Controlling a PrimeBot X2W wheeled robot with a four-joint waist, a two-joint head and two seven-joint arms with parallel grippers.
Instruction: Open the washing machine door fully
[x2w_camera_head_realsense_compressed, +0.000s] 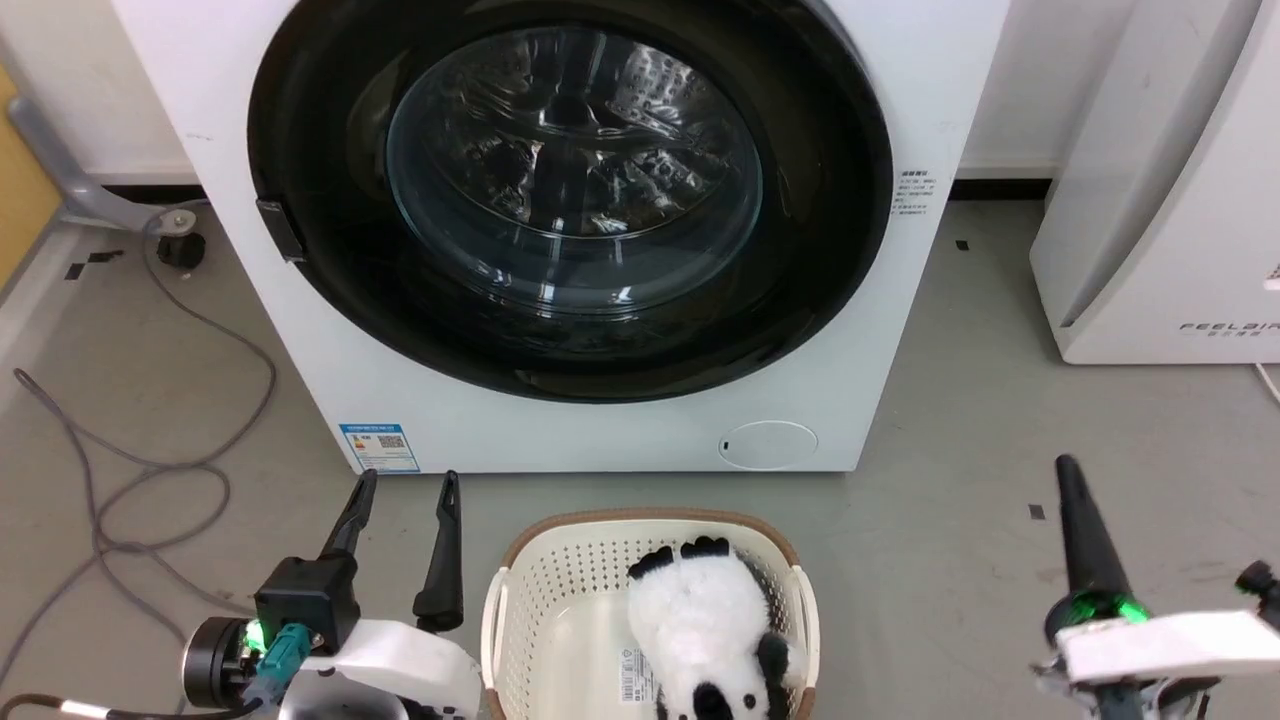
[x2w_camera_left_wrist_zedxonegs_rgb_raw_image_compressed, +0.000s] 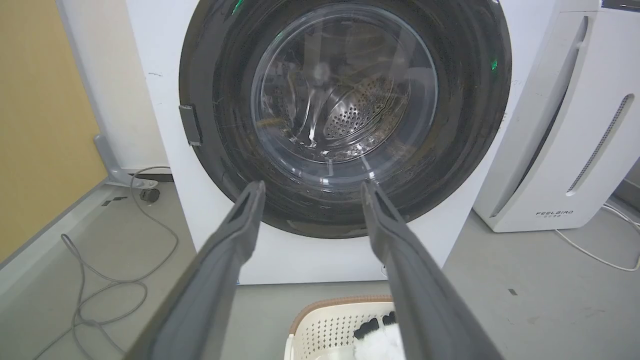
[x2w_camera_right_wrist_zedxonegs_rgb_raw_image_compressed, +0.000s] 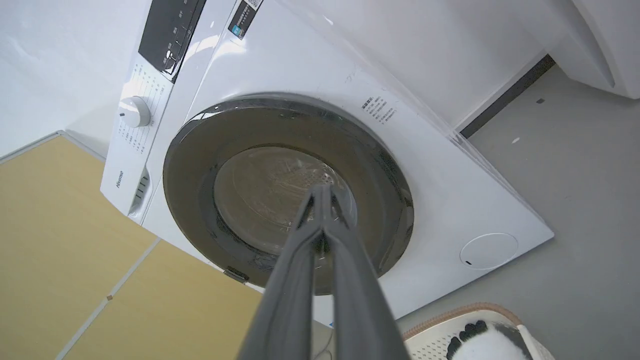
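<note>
The white washing machine (x2w_camera_head_realsense_compressed: 620, 430) stands straight ahead, and its round black-rimmed door (x2w_camera_head_realsense_compressed: 820, 200) with the clear glass bowl lies flat against the front, shut. A small dark latch handle (x2w_camera_head_realsense_compressed: 280, 228) sits on the door's left rim. My left gripper (x2w_camera_head_realsense_compressed: 408, 482) hovers low in front of the machine's lower left corner, open, nothing between its fingers; in the left wrist view the gripper (x2w_camera_left_wrist_zedxonegs_rgb_raw_image_compressed: 310, 186) points at the door (x2w_camera_left_wrist_zedxonegs_rgb_raw_image_compressed: 220, 100). My right gripper (x2w_camera_head_realsense_compressed: 1068, 466) is at the lower right, well clear of the machine, fingers together, shut on nothing; its tips (x2w_camera_right_wrist_zedxonegs_rgb_raw_image_compressed: 320, 189) line up with the door (x2w_camera_right_wrist_zedxonegs_rgb_raw_image_compressed: 200, 165).
A cream laundry basket (x2w_camera_head_realsense_compressed: 520, 590) holding a black-and-white plush panda (x2w_camera_head_realsense_compressed: 700, 625) sits on the floor between my arms, just before the machine. A white FEELBIRD appliance (x2w_camera_head_realsense_compressed: 1170, 200) stands at the right. Grey cables (x2w_camera_head_realsense_compressed: 150, 440) loop over the floor at the left.
</note>
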